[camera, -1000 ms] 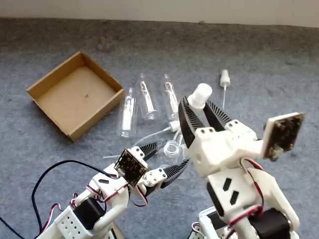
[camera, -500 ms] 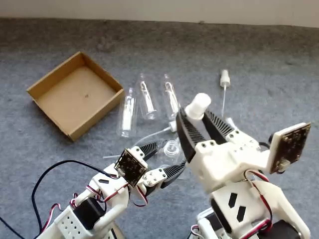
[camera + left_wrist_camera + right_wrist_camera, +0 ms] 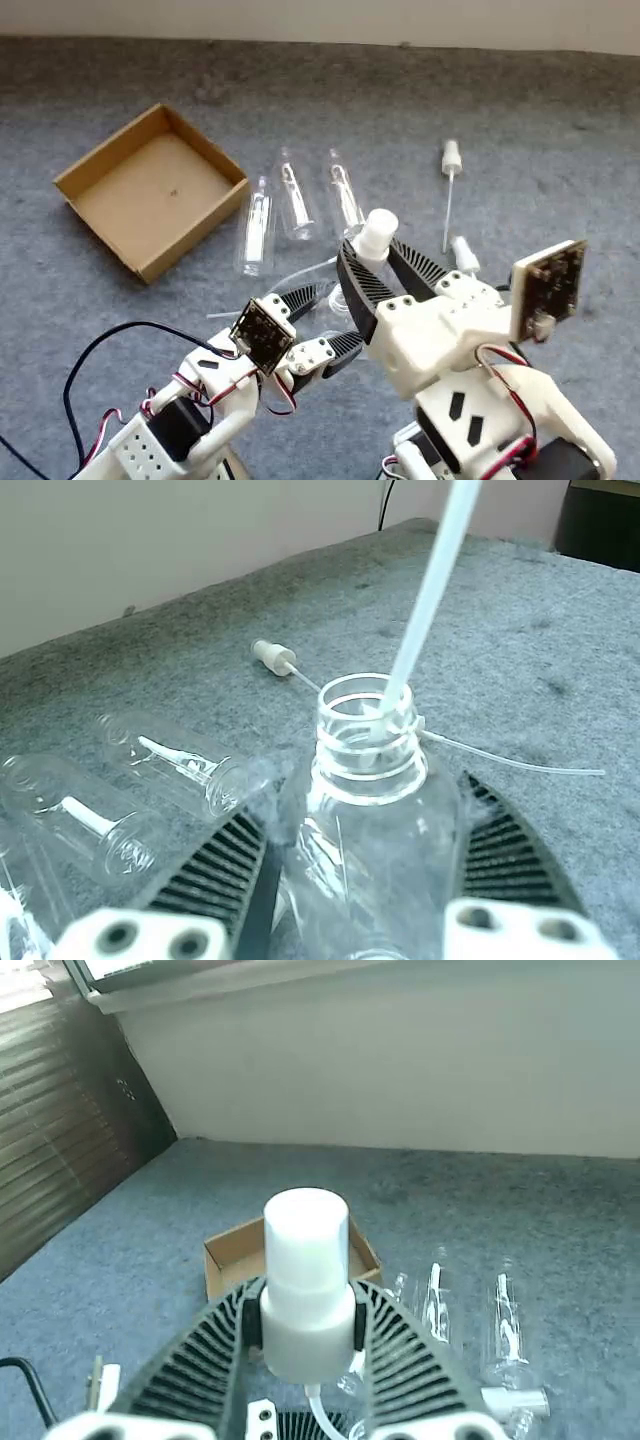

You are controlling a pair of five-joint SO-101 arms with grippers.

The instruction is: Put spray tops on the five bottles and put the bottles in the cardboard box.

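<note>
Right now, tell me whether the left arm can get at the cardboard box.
Probably yes: the box sits open on its side, with lying bottles between. But the left end effector is shut on a bottle, with a spray top's tube in its neck.

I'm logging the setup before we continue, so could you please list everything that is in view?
cardboard box: one, brown, open, far left on the table.
lying bottles: three, clear, between box and arms.
held bottle: one, clear, upright in the left gripper.
held spray top: one, white, in the right gripper, tube tip in the held bottle's neck.
loose spray tops: three, white, right of and in front of the lying bottles.
table: one, grey.
left gripper: black and white, shut.
right gripper: black and white, shut.
</note>
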